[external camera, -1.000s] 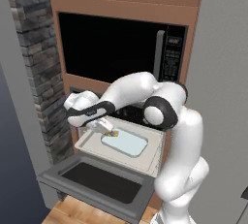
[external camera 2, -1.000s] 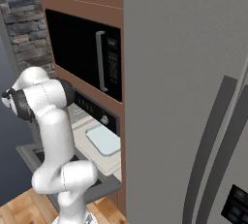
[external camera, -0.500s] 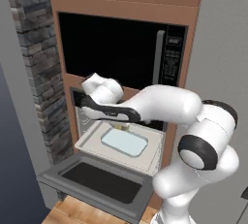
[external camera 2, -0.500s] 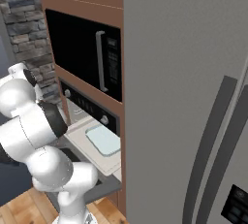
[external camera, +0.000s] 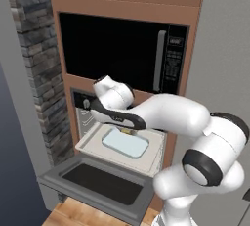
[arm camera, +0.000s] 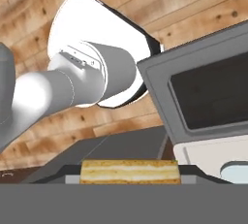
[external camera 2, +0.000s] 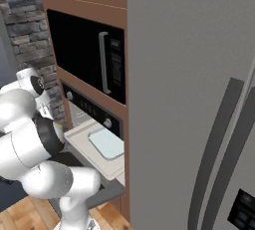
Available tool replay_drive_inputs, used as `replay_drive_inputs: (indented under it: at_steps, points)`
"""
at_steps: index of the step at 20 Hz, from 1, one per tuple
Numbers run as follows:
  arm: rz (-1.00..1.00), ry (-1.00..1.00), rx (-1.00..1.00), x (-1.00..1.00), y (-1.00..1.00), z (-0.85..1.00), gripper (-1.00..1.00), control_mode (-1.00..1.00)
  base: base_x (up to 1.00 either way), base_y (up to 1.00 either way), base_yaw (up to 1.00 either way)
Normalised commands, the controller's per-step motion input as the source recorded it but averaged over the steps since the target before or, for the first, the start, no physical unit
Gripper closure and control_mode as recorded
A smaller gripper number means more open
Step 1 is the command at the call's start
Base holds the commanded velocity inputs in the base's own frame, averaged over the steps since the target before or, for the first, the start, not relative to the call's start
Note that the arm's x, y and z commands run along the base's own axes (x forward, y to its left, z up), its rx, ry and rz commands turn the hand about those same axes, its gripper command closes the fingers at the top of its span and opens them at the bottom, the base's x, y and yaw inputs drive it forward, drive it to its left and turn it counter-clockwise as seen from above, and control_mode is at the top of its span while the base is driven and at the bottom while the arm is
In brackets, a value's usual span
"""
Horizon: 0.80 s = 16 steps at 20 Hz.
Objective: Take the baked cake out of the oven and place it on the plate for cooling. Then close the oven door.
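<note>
The oven door hangs fully down below the wall oven as the white arm reaches across the pulled-out rack, which carries a pale blue-grey tray. In the hand view, a golden-brown layered block, the baked cake, sits pinched in the claw at the very bottom of the picture, with the dropped door's dark glass and the wooden floor spread beyond it; the cake looks to be off the tray and carried by the hand. From the left base view the claw seems to hang at the far edge of the tray, a speck of brown just showing under the wrist. The first step, lifting the cake out, therefore appears well under way, and the hand is out in front of the oven, clear of it. The plate is nowhere to be made out from where the cameras stand, so the setting-down is not yet done, and it is a guess which way the arm must swing to find it. The door stands wide open, so closing it also remains. The black microwave above is shut and plays no part.
</note>
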Motion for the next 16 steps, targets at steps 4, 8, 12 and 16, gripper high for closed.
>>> replay_drive_inputs:
  at_steps: [4, 8, 12, 16]
  points:
    - [0.00, 0.00, 0.00, 0.00, 0.00, 0.00, 1.00, 1.00, -0.84, -0.09, 0.00]
    - [0.00, 0.00, 0.00, 0.00, 0.00, 0.00, 1.00, 1.00, -0.74, -0.04, 0.00]
    - [0.00, 0.00, 0.00, 0.00, 0.00, 0.00, 1.00, 1.00, -0.35, -0.01, 0.01]
    - [0.00, 0.00, 0.00, 0.00, 0.00, 0.00, 1.00, 1.00, -0.21, -0.10, -0.37]
